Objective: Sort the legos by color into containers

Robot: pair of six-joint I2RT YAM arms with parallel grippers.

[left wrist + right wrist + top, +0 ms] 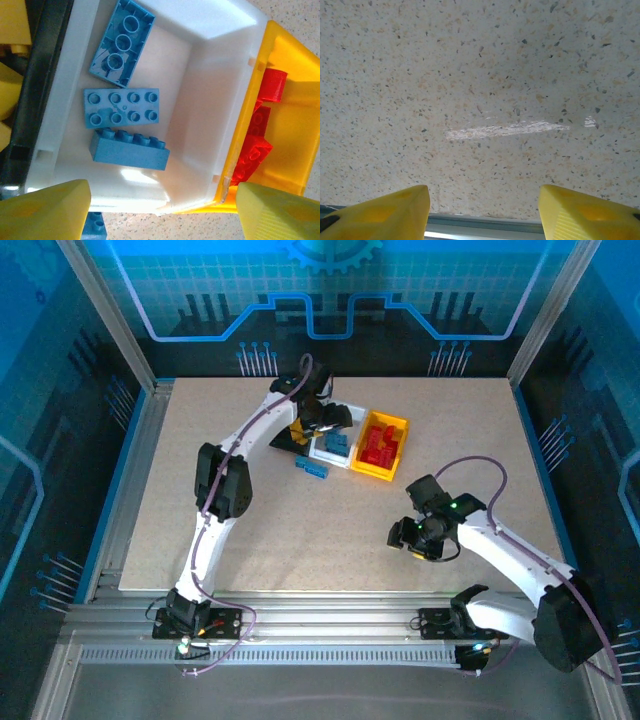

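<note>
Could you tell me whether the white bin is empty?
Not empty: the white bin holds three blue bricks, one lying upside down.

A pale speckled table (200, 500) fills the middle of the cell, its surface beige with fine dark and orange flecks. On it, seen from the right wrist, lies a thin white scuff (505, 130), running roughly level, with a smaller white fleck just to its right. Along the table's near edge run grey slotted rails (330, 625), side by side. Slanted metal posts rise from the table's far corners, one on the left (105, 310) and one on the right (555, 305). Behind the table stands a blue backdrop (330, 300) with grid lines and a gear (330, 252) at its top. Dark blue printed panels (40, 440) flank the table.
</note>
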